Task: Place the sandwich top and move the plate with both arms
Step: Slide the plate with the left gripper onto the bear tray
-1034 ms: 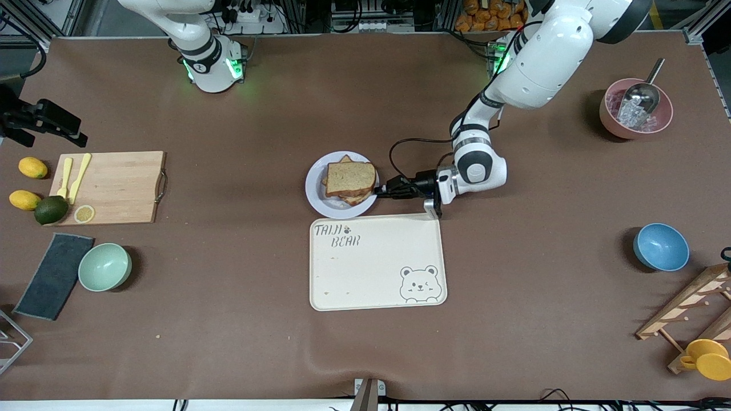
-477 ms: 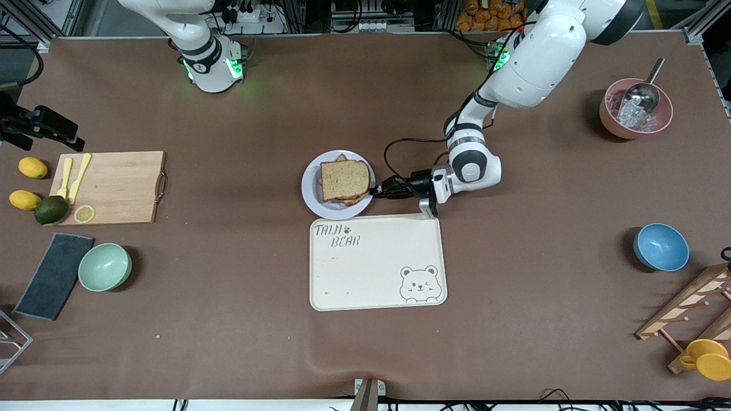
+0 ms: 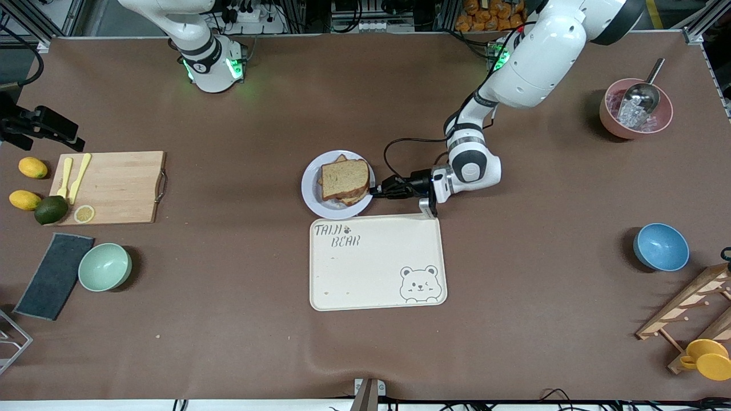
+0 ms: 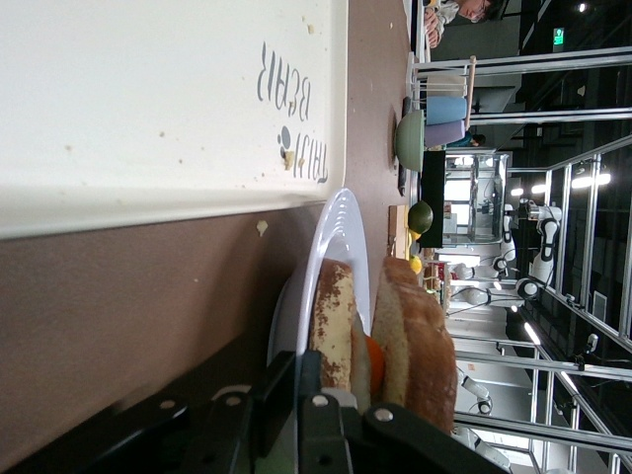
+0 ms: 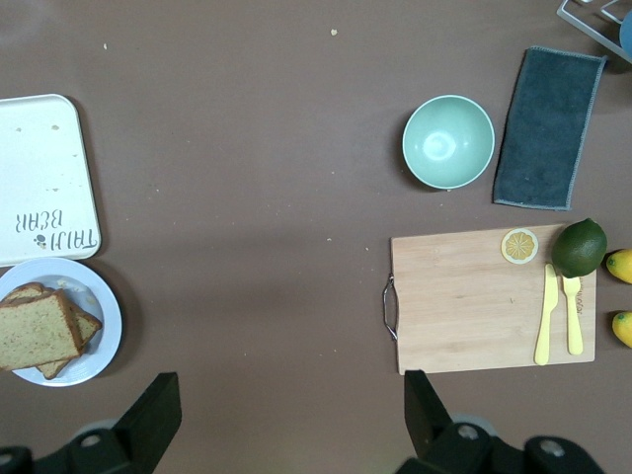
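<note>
The sandwich top is a brown bread slice lying on the stacked sandwich on the round white plate at the table's middle. My left gripper lies low beside the plate at its left-arm end, shut on the rim. In the left wrist view the fingers pinch the plate's edge, with the top slice just past them. My right gripper is open and empty high over the table. Its view shows the plate and top slice far below.
The cream bear tray lies just nearer the camera than the plate. A cutting board, lemons, an avocado, a green bowl and a dark cloth are at the right arm's end. A pink bowl with scoop, a blue bowl and a wooden rack are at the left arm's end.
My left gripper, holding the rim, has shifted the plate and sandwich slightly toward the right arm's end, then held still over the last half second.
</note>
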Robot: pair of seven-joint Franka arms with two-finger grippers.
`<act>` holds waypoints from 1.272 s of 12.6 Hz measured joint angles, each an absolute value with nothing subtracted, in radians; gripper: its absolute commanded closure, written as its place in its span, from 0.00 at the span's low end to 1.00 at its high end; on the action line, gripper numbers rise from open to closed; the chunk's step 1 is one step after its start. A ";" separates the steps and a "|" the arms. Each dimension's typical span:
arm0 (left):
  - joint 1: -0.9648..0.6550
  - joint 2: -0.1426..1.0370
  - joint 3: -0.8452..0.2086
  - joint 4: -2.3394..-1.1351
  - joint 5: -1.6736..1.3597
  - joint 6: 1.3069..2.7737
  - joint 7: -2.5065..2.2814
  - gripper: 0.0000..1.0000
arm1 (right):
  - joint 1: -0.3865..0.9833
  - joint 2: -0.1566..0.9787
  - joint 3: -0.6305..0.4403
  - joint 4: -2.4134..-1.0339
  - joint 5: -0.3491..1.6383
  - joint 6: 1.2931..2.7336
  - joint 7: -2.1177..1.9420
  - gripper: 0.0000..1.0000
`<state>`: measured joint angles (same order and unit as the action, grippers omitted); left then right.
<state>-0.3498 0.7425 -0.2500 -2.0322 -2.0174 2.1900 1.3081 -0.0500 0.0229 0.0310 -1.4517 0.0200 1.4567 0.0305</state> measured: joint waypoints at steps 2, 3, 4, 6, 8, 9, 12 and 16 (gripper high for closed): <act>-0.331 0.748 -0.275 -2.028 -2.021 2.200 1.326 1.00 | -0.050 0.025 0.031 -1.453 0.020 1.457 0.030 0.00; -0.304 0.759 -0.308 -2.022 -2.022 2.205 1.343 1.00 | -0.050 0.027 0.031 -1.454 0.020 1.458 0.030 0.00; -0.270 0.771 -0.347 -2.017 -2.023 2.212 1.361 1.00 | -0.050 0.029 0.031 -1.454 0.020 1.458 0.030 0.00; -0.212 0.786 -0.415 -2.016 -2.023 2.217 1.392 1.00 | -0.050 0.032 0.031 -1.454 0.020 1.459 0.030 0.00; -0.167 0.791 -0.467 -2.017 -2.023 2.217 1.406 1.00 | -0.050 0.033 0.031 -1.454 0.020 1.459 0.030 0.00; -0.144 0.791 -0.495 -2.018 -2.023 2.217 1.408 1.00 | -0.050 0.033 0.031 -1.454 0.020 1.459 0.030 0.00; -0.085 0.792 -0.561 -2.019 -2.023 2.219 1.410 1.00 | -0.050 0.033 0.032 -1.454 0.020 1.460 0.030 0.00; -0.026 0.788 -0.605 -2.015 -2.023 2.219 1.421 1.00 | -0.050 0.033 0.033 -1.454 0.020 1.460 0.030 0.00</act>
